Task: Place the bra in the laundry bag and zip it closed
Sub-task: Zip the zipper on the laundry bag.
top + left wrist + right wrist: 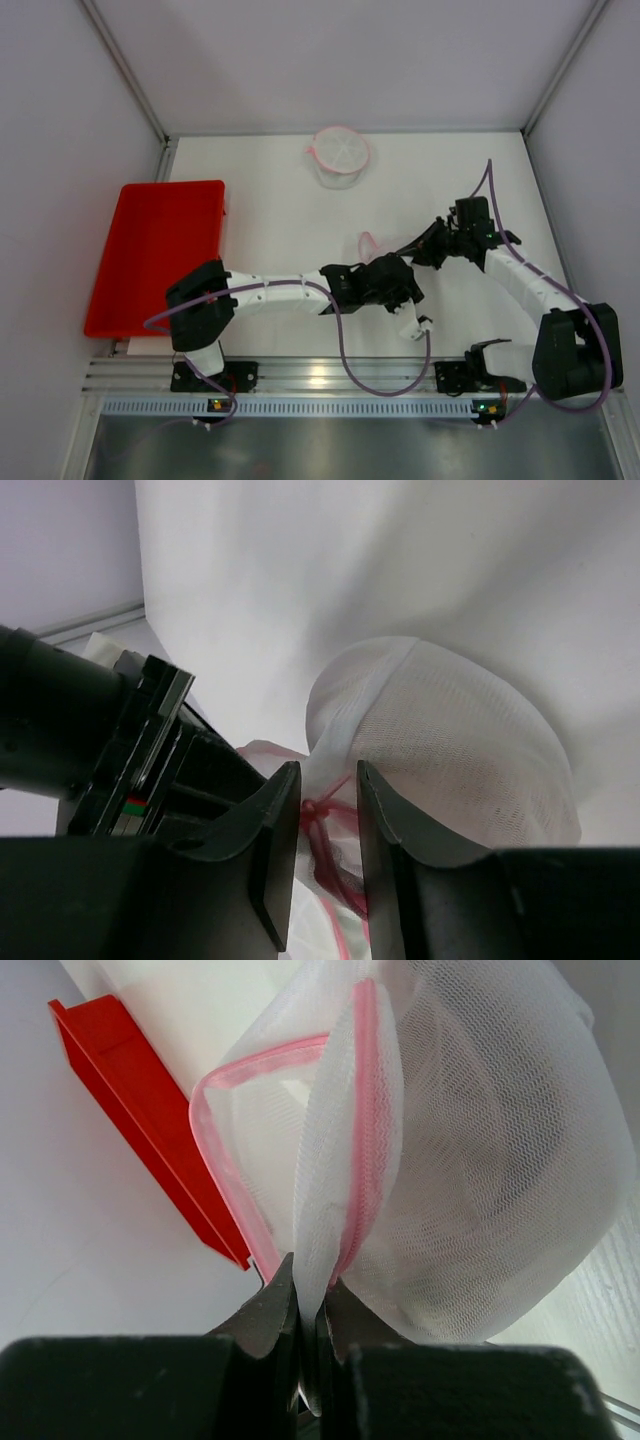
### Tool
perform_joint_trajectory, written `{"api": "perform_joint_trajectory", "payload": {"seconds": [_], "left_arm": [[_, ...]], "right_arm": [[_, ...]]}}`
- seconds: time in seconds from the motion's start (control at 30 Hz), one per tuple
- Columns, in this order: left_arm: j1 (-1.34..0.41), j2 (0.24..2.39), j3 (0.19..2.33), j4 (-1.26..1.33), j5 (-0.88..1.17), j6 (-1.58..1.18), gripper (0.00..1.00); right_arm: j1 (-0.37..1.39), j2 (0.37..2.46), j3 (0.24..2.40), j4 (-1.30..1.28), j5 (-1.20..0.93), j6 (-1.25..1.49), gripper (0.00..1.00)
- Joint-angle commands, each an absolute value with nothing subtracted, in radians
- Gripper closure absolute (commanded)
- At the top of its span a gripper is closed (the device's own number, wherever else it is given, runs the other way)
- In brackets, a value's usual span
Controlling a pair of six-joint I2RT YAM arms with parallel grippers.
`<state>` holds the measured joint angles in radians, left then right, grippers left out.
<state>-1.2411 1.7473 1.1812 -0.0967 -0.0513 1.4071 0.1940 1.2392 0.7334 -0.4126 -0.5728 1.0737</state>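
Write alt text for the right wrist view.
The right gripper pinches the rim of a white mesh laundry bag beside its pink zipper tape. A red plastic tray shows behind it, upper left.

1. Your bag (480, 1160) is white mesh cloth, fine and see-through, with a soft matt look.
2. Its zip (362, 1110) sits in pink woven tape, ribbed and dull.
3. Your tray (160, 250) is red plastic, smooth with a faint gloss.
4. Your table (270, 190) shows a smooth, matt white top.
5. Your right fingers (265, 1325) are black plastic, smooth, with a low sheen.
6. Your left arm (270, 292) has smooth white and black plastic shells.
7. Your rail (330, 375) is bare metal, bright and reflective.
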Motion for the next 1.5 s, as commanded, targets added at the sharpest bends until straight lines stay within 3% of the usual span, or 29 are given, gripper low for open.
{"api": "perform_joint_trajectory", "payload": {"seconds": [0.0,0.93,1.17,1.3,1.47], "left_arm": [[-1.226,1.664,1.175,-0.02,-0.046,1.381,0.65],[-1.209,1.775,1.227,0.035,-0.163,1.514,0.73],[-1.223,1.769,1.226,0.035,-0.201,1.535,0.83],[-1.232,1.723,1.186,0.034,-0.202,1.555,1.0],[-1.236,1.651,1.137,-0.061,-0.157,1.548,1.0]], "right_arm": [[0.213,1.216,0.782,-0.46,-0.552,1.051,1.0],[0.215,1.184,0.776,-0.495,-0.584,1.066,1.0],[0.215,1.183,0.779,-0.502,-0.577,1.062,1.0],[0.213,1.183,0.793,-0.514,-0.563,1.042,1.0],[0.204,1.192,0.81,-0.512,-0.549,1.008,1.0]]}}
